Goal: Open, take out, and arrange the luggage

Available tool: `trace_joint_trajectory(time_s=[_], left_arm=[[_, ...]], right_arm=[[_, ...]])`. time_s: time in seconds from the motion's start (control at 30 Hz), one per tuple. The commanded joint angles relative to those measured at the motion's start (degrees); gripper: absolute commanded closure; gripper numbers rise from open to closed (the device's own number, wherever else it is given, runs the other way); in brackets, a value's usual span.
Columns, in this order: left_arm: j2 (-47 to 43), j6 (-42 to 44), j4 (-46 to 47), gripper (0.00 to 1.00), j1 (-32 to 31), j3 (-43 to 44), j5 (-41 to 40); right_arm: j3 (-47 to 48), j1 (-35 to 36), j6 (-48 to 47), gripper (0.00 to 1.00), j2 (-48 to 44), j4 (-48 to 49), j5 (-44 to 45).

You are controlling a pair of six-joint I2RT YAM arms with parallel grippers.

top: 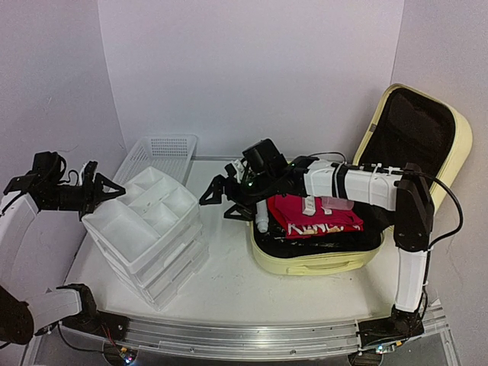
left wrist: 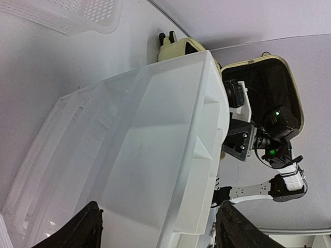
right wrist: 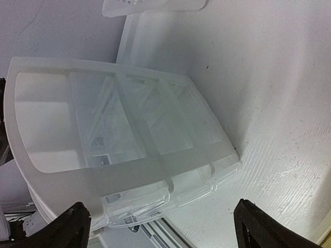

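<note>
The luggage [top: 320, 263] lies open at the right of the table, its lid [top: 415, 126] standing up with black lining showing. A red garment [top: 293, 210] and small pale items lie in its lower half. My right gripper [top: 215, 210] reaches left past the luggage and hangs open over the table, facing the drawer unit [right wrist: 119, 129]; in the right wrist view nothing sits between its fingers [right wrist: 77, 225]. My left gripper [top: 108, 179] is open at the drawer unit's left upper edge, and its fingers [left wrist: 90, 227] straddle the top tray [left wrist: 155, 129]. The luggage [left wrist: 181, 47] shows behind the tray.
The white plastic drawer unit [top: 152, 229] stands tilted at the left middle of the table, its divided top tray facing up. A white mesh basket [top: 160, 152] lies behind it against the back wall. The metal rail [top: 252, 335] runs along the near edge.
</note>
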Motion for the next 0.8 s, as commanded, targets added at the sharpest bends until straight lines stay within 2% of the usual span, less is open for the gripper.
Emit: trace_joint_trajectory(time_s=[0.0,0.1,0.23,0.37,0.57,0.67,0.77], left_arm=[[-1.6,0.3,-4.9,0.18,-0.3,-1.7,-9.8],[-5.5,1.2,-4.8,0.07,-0.3,-0.5,-15.1],[-7.0,5.2,-4.8,0.06,-0.3,2.8,-19.2],[-4.4,8.4,-4.8,0.12,-0.3,4.4,-16.9],[-1.9,10.1,-4.9,0.29,-0.3,3.9,-10.4],[-1.7,7.7,-4.6,0.31,-0.3,3.5,-8.8],[-2.1,5.1,-4.1,0.33,-0.3,3.0,-8.4]], right_arm=[[1.4,1.2,1.9,0.02,-1.4,2.7,0.5],[1.2,1.1,1.5,0.02,-2.4,2.7,1.3],[1.3,2.6,-1.0,0.04,-3.1,2.1,0.8],[-1.5,4.2,-3.9,0.06,-6.3,1.7,1.9],[-1.1,7.5,-6.5,0.10,-7.8,0.1,1.8],[-0.2,8.0,-6.2,0.12,-6.9,0.0,2.9],[1.9,8.0,-5.3,0.20,-4.9,0.0,4.5]])
